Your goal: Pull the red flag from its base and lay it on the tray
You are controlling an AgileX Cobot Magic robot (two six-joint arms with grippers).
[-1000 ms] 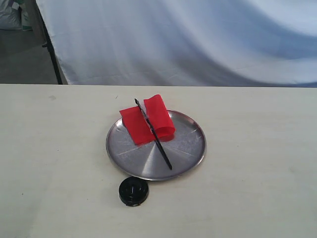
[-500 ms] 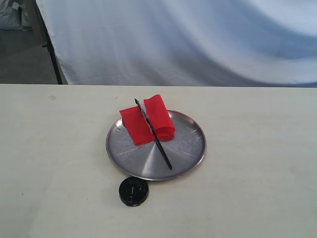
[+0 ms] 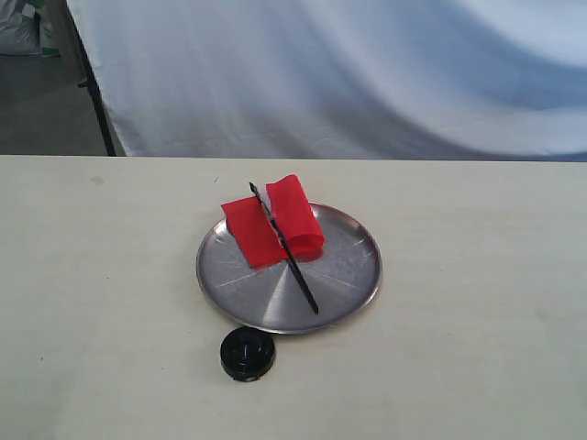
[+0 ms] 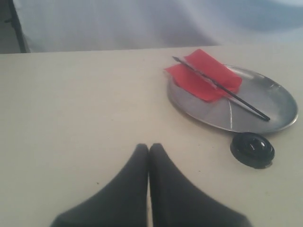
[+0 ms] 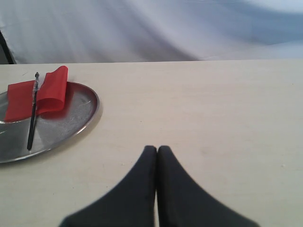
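Note:
The red flag point(image 3: 275, 223) lies on the silver tray point(image 3: 339, 289), cloth folded toward the far rim, black pole slanting across the middle. It shows again as the flag point(image 4: 204, 74) on the tray point(image 4: 279, 111), and as the flag point(image 5: 45, 92) on the tray point(image 5: 71, 123). The black base point(image 3: 248, 353) stands alone on the table just in front of the tray, also seen as the base point(image 4: 252, 149). My left gripper point(image 4: 148, 147) is shut and holds nothing, well short of the base. My right gripper point(image 5: 156, 149) is shut too, away from the tray. Neither arm appears in the exterior view.
A pale table point(image 3: 477, 275) carries everything. A white cloth backdrop point(image 3: 367, 73) hangs behind its far edge, with a dark stand leg point(image 3: 96, 101) at the far left.

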